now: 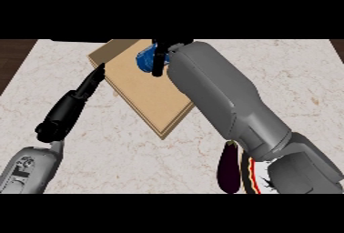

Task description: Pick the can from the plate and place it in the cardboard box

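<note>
A robot's two grey forearms reach over a pale marble counter (134,150) toward a flat, tan cardboard box (144,91) that sits tilted like a diamond near the counter's far edge. The right hand (160,57) is poised over the far corner of the box, its black fingers curled round a blue can (145,61), which shows only partly beside them. The can is therefore above the box's far part, clamped in that hand; whether it already rests on the box floor cannot be told. The step in hand appears to be the placing one: the next move likely calls for lowering the can within the box walls and uncurling the fingers. The left hand (84,93) lies just beside the box's left edge, its fingers stretched out straight and together, pointing toward the box's left corner and holding nothing. Well clear of the box on its near side, by the right forearm, lies a dark purple eggplant (229,168), and next to it a white plate (259,179) with a red and black rim, mostly hidden under the arm. Bare counter lies between the box and those items, while the box's far corner lies near the counter's far edge.
</note>
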`<state>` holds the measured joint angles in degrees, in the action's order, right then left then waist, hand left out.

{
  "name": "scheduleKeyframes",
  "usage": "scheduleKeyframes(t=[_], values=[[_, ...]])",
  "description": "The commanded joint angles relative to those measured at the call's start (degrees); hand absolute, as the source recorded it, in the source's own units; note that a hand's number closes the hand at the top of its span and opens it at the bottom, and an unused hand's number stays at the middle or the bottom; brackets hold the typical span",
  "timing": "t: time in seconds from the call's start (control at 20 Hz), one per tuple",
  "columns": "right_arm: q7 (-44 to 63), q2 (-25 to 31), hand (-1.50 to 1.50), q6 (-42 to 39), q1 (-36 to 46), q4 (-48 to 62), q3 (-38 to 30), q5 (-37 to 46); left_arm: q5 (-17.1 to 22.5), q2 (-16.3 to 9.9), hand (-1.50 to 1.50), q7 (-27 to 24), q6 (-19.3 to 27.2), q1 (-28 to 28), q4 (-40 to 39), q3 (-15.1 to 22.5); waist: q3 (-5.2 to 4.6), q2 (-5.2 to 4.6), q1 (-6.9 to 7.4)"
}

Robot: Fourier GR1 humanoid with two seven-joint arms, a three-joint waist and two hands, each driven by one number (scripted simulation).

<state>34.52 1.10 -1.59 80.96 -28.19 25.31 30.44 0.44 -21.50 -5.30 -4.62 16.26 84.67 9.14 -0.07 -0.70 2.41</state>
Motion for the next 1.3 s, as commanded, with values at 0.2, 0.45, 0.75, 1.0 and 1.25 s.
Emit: scheduleKeyframes(t=[0.2, 0.45, 0.75, 1.0, 1.25], values=[[-10.66, 0.09, -1.50, -10.46, -0.70, 6.96, -3.58, -2.82, -0.79, 0.55, 0.00, 0.11, -0.57, -0.45, -0.54, -0.65, 0.04, 0.08, -0.84], [-21.16, 1.25, -1.50, -4.08, -1.88, 5.19, -7.32, -4.43, -0.09, -1.02, 0.00, -0.90, -1.57, -1.33, 0.43, -2.81, 0.06, -0.10, -0.51], [-27.53, 0.64, -1.50, 13.32, -5.05, -2.84, -24.93, -18.76, -0.34, 0.50, 0.00, -0.13, -0.52, -1.04, 0.96, -1.90, 0.34, -0.40, -1.41], [-29.95, -0.77, -1.50, 18.92, -8.60, -4.21, -33.03, -25.32, -1.78, 0.96, 0.00, -2.93, 0.00, -4.86, 1.28, -1.14, 0.10, 0.27, -1.33], [-37.79, 4.36, -1.50, 18.08, -10.00, -0.06, -37.63, -27.38, -0.03, 0.16, 0.00, 1.75, -1.99, -0.07, 1.62, -3.27, 0.09, 0.01, -0.92]])
